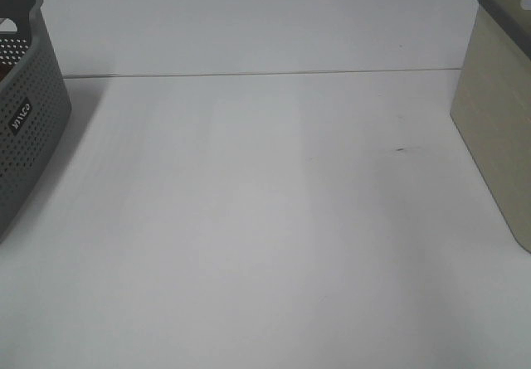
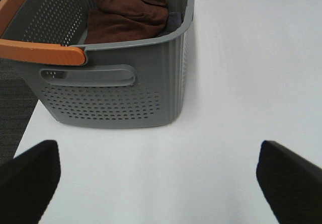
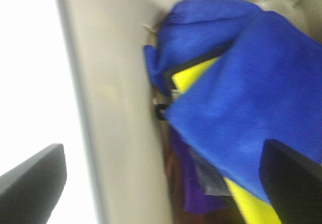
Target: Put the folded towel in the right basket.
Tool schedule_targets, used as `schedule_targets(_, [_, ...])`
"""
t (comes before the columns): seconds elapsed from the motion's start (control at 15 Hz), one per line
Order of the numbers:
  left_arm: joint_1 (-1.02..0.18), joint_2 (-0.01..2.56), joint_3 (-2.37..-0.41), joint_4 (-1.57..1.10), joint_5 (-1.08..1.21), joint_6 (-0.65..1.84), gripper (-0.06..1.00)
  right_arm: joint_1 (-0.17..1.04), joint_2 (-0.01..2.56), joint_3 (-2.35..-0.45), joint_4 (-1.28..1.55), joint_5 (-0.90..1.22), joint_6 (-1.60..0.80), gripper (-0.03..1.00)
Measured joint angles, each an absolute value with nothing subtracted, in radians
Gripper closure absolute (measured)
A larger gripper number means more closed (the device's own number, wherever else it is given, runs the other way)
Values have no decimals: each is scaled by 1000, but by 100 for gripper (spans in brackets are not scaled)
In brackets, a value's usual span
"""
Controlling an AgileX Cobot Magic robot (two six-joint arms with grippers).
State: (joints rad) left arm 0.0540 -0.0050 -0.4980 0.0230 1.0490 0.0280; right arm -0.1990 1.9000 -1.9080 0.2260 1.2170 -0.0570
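A blue towel (image 3: 251, 98) lies rumpled inside the beige right basket (image 3: 115, 108), on top of a yellow cloth (image 3: 193, 75) and a purple one (image 3: 193, 194). My right gripper (image 3: 161, 183) is open and empty just above the basket's inside, close to its wall. The same basket stands at the right edge of the exterior view (image 1: 498, 128). My left gripper (image 2: 158, 178) is open and empty over the table, a short way from the grey left basket (image 2: 115, 98). Neither gripper shows in the exterior view.
The grey perforated basket (image 1: 29, 120) has an orange handle (image 2: 45, 53) and holds a brown towel (image 2: 128, 15). A seam (image 1: 265, 75) crosses the white table between the baskets. The table's edge runs beside the grey basket, with dark floor (image 2: 12, 103) beyond.
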Motion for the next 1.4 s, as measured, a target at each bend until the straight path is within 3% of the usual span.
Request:
schedule_targets(0.33, [54, -5, -498, 23, 1049, 28, -4, 32, 1772, -1893, 196, 1217, -34, -2])
schedule_targets(0.6, [54, -5, -498, 23, 1049, 28, -4, 105, 1594, -1827, 183, 1217, -33, -2])
schedule_targets(1.13, [54, -5, -498, 23, 1049, 28, -4, 109, 890, -1169, 94, 1213, 0, -2])
schedule_targets(1.4, [54, -5, -498, 23, 1049, 28, -4, 109, 510, -845, 91, 1105, 9, -2])
